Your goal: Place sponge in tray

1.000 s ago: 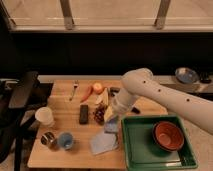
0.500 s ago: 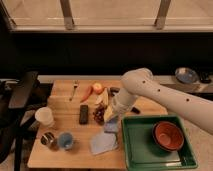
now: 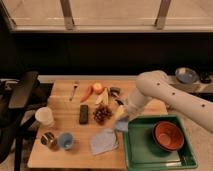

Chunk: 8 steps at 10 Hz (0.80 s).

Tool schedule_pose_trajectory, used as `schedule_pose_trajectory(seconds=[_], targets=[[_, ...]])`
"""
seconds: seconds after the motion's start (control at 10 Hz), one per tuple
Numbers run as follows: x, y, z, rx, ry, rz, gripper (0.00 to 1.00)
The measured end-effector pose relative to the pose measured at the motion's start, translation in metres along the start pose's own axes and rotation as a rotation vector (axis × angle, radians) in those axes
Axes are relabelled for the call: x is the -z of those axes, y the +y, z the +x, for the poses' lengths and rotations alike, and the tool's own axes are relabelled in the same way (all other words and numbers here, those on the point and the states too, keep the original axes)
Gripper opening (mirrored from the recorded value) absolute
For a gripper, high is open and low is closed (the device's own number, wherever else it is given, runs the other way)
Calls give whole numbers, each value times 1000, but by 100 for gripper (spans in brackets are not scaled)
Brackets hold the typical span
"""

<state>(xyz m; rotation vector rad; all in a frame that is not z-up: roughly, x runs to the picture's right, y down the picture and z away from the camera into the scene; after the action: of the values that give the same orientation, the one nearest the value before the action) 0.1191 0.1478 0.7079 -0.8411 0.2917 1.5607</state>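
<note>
Nearest, along the front edge of the wooden table [image 3: 65,157], sit a small metal can [image 3: 48,139] and a round blue cup [image 3: 65,141] side by side at the left, with a flat blue-grey cloth [image 3: 104,141] lying to their right, just beside the left rim of the green tray [image 3: 150,156]. The tray fills the front right corner, and a red-brown bowl [image 3: 168,135] rests inside it toward the right. Just above the tray's upper-left corner, the gripper [image 3: 121,120] hangs at the end of the white arm [image 3: 172,97], with the light-blue sponge [image 3: 122,125] directly under it, at the corner rim of the tray and next to the cloth's upper edge; the sponge sits right at the fingertips and seems to be held, though whether the fingers are pressed onto it or parted I cannot tell. Further back, a white cup [image 3: 44,116] stands at the left, a dark flat block [image 3: 84,114] lies near the middle, and a bunch of dark grapes [image 3: 102,114] sits just beside it. Beyond these come a carrot [image 3: 86,93], an orange fruit [image 3: 97,88], pale banana pieces [image 3: 103,97] and a fork [image 3: 74,90]. Farthest right, behind the arm, a grey bowl [image 3: 186,75] rests on a separate ledge.
</note>
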Motion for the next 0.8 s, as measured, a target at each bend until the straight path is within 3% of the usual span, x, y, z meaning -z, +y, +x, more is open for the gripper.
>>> schedule_pose_trajectory(seconds=[0.2,0.3,0.8], targets=[[4,-36,3,-67,-11,13,9],[3,-52,6,-110,-10,19,16],[-23,-78,17,-195,19,17,64]])
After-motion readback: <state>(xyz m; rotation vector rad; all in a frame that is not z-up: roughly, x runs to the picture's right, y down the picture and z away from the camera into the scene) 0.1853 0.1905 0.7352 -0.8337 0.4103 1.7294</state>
